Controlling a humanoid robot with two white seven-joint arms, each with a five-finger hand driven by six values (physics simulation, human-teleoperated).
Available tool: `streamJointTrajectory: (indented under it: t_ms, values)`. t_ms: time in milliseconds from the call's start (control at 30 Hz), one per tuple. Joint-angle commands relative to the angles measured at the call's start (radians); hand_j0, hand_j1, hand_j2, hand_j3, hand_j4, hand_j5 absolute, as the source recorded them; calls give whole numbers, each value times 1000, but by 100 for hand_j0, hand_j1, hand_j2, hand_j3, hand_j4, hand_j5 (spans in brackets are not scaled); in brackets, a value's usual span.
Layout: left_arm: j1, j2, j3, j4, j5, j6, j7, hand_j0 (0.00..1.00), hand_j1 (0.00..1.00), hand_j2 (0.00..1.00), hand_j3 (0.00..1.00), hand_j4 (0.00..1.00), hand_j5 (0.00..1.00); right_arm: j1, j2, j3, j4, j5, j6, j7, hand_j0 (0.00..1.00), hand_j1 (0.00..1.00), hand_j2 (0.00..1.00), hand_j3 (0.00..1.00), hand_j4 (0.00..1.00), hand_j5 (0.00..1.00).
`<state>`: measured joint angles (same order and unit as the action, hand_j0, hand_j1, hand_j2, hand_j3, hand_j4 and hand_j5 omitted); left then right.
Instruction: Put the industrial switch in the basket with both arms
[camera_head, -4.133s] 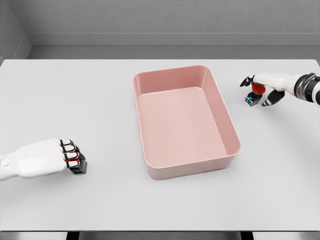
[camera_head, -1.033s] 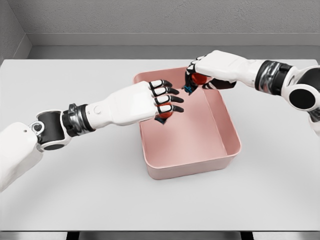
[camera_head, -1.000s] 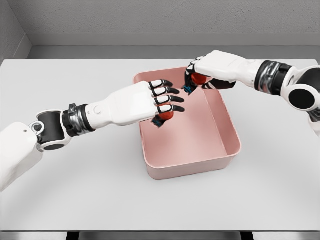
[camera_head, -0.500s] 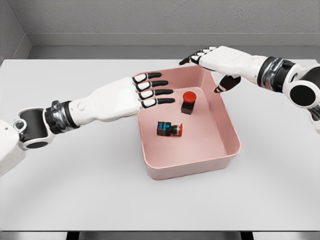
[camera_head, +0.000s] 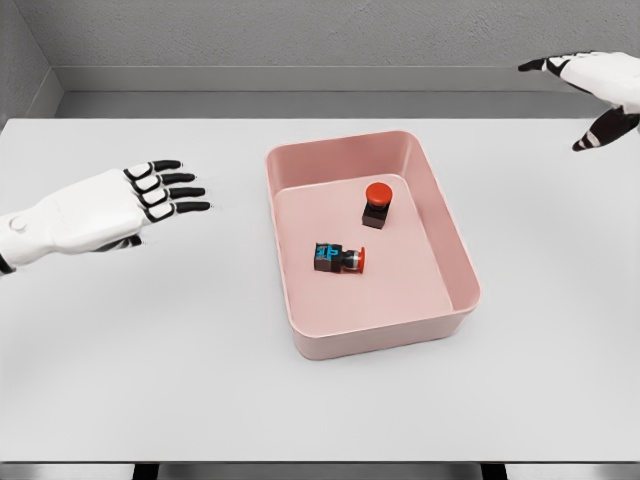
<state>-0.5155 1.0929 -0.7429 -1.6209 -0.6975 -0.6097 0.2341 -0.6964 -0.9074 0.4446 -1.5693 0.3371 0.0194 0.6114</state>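
Two industrial switches lay inside the pink basket (camera_head: 455, 245), well apart from each other and both resting on its floor. The first industrial switch (camera_head: 376, 205) stood upright near the rear of the floor, its long axis vertical, with the red button cap facing up and the dark body beneath it. The second industrial switch (camera_head: 338, 258) lay on its side near the centre of the floor, its long axis running left to right, with the red cap pointing toward the right wall and blue markings on the dark body. The markings were too small to read.

The basket stood on the white table (camera_head: 150, 370). The left hand (camera_head: 115, 205) hovered above the table, well left of the basket, fingers extended and spread, holding nothing. The right hand (camera_head: 590, 85) was at the upper right corner, partly cut off by the frame edge, fingers spread and empty.
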Motion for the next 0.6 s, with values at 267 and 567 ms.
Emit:
streamJointTrajectory:
  t_ms: [267, 567]
  values:
    - [0, 31, 28, 116, 18, -1, -1, 100, 100, 100, 100, 100, 100, 135, -7, -93, 91, 10, -110, 0, 100, 100, 100, 100, 100, 100]
    - [2, 28, 28, 113, 15, -1, -2, 100, 100, 100, 100, 100, 100, 132, 2, -26, -5, 8, -107, 0, 100, 100, 100, 100, 100, 100]
